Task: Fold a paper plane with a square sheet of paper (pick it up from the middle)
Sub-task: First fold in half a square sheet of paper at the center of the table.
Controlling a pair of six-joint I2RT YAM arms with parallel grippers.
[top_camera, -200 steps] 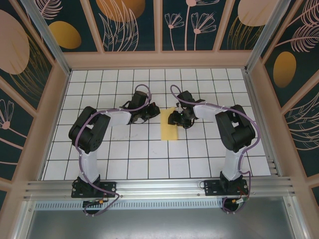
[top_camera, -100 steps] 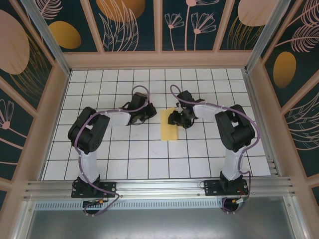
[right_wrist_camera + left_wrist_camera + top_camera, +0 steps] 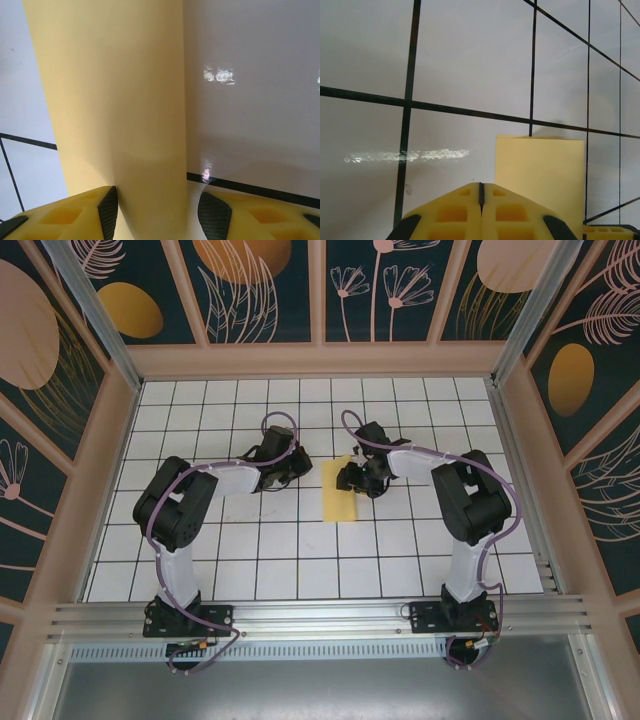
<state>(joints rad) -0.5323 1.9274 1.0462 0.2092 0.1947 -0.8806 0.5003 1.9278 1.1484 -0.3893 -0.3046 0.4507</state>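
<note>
The square sheet of paper (image 3: 340, 498) lies on the white tiled floor, folded into a narrow yellow rectangle with no sharp tip. My right gripper (image 3: 350, 478) hangs low over its far end. In the right wrist view that gripper (image 3: 161, 214) is open and straddles the strip of paper (image 3: 115, 90). The strip runs next to the left pad (image 3: 108, 212) and stands clear of the right one. My left gripper (image 3: 298, 466) is shut a little to the left of the paper. In the left wrist view its tips (image 3: 481, 186) meet, with the paper (image 3: 540, 172) just ahead to the right.
Black grid lines cross the floor (image 3: 250, 540). Pink-framed walls with dark leaf and orange oval prints (image 3: 130, 310) close the cell on three sides. A metal rail (image 3: 320, 615) carries both arm bases at the near edge.
My left gripper has drawn slightly left, away from the paper, still shut. The right gripper and the paper have stayed in place.
</note>
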